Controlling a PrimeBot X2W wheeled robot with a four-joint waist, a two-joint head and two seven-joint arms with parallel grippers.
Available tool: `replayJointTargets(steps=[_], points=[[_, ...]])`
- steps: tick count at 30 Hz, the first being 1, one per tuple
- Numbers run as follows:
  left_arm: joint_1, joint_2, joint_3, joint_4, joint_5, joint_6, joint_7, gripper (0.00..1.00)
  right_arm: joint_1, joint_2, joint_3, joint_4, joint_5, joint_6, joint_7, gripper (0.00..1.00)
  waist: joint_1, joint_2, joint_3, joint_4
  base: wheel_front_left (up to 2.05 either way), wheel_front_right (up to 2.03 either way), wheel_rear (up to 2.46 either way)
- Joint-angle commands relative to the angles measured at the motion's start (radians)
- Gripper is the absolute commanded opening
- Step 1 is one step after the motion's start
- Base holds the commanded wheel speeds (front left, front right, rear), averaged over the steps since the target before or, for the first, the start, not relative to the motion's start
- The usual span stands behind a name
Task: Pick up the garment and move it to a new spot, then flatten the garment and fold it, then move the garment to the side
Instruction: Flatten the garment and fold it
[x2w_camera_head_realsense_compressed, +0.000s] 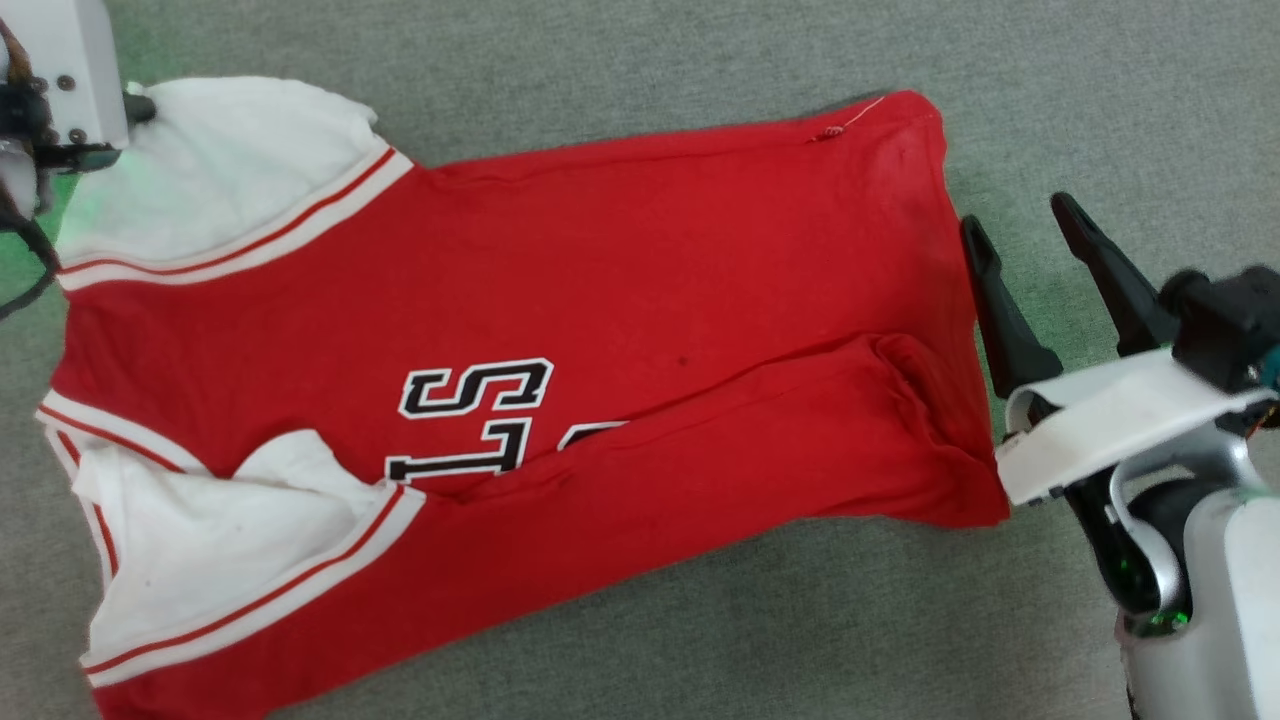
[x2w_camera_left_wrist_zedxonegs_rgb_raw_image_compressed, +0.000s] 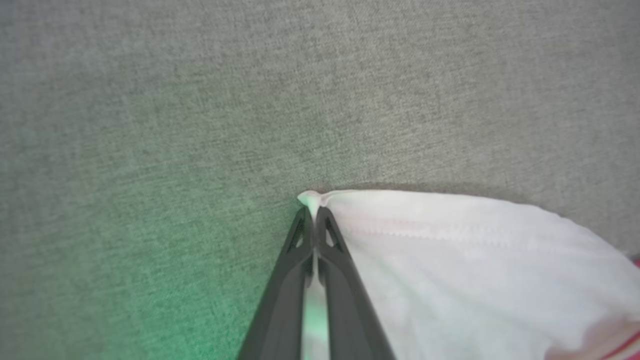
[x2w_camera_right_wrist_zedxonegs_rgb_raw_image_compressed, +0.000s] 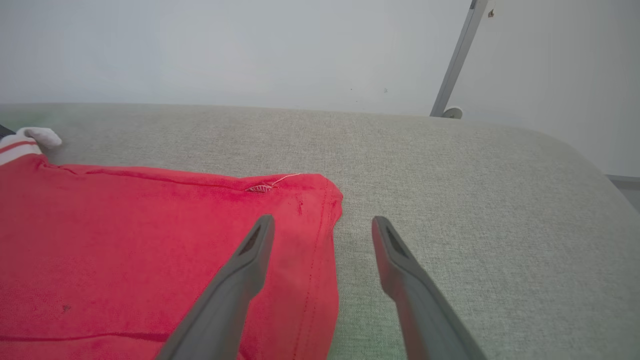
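Garment (x2w_camera_head_realsense_compressed: 650, 300): a red shirt spread on the grey table (x2w_camera_head_realsense_compressed: 620, 50), lying sideways with the sleeves to the left and the hem to the right.
Far sleeve (x2w_camera_head_realsense_compressed: 230, 170): white with red-and-white striped trim, at the far left, and its tip is pulled out to a point.
Near sleeve (x2w_camera_head_realsense_compressed: 230, 530): white and crumpled, at the near left of the shirt.
Lettering (x2w_camera_head_realsense_compressed: 475, 415): black with white edges. Only part of it shows, because a long red fold (x2w_camera_head_realsense_compressed: 720, 450) along the near side lies over the rest.
Loose thread (x2w_camera_head_realsense_compressed: 850, 120): pale, at the far right corner of the hem.
Left gripper (x2w_camera_left_wrist_zedxonegs_rgb_raw_image_compressed: 313, 212): at the far left, with its fingers closed on the very tip of the white far sleeve. A small nub of cloth pokes out past the tips.
Right gripper (x2w_camera_head_realsense_compressed: 1015, 215): at the right end of the shirt, beside the hem, with its fingers spread apart and nothing between them. In the right wrist view one finger (x2w_camera_right_wrist_zedxonegs_rgb_raw_image_compressed: 250, 250) shows over the red hem and the other (x2w_camera_right_wrist_zedxonegs_rgb_raw_image_compressed: 395, 250) over bare table. Neither touches the cloth.
Table surface: grey woven fabric with a faint green glow near each gripper.
Background: a pale wall (x2w_camera_right_wrist_zedxonegs_rgb_raw_image_compressed: 200, 45) beyond the far edge, with a slanted metal post (x2w_camera_right_wrist_zedxonegs_rgb_raw_image_compressed: 457, 55).
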Motion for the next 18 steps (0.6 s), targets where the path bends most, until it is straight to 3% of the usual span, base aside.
replayJointTargets(steps=[1, 8, 18], points=[[0.099, -0.037, -0.029, 0.006, -0.006, -0.005, 0.012, 0.0, -0.025, -0.005, 0.004, -0.001, 0.008, -0.002, 0.025, 1.0, 0.0001, 0.0, -0.002, 0.004, 0.0, 0.0, 0.0], [0.081, -0.049, -0.025, -0.015, -0.001, -0.002, -0.006, 0.0, -0.152, -0.027, 0.012, 0.067, 0.05, -0.002, 0.215, 1.0, 0.0001, 0.0, -0.002, 0.03, 0.0, 0.0, 0.0], [0.061, -0.068, -0.023, -0.037, 0.007, -0.004, -0.029, 0.0, -0.375, -0.062, 0.046, 0.308, 0.1, -0.002, 0.481, 1.0, 0.0001, 0.0, 0.012, 0.071, 0.0, 0.0, 0.0]])
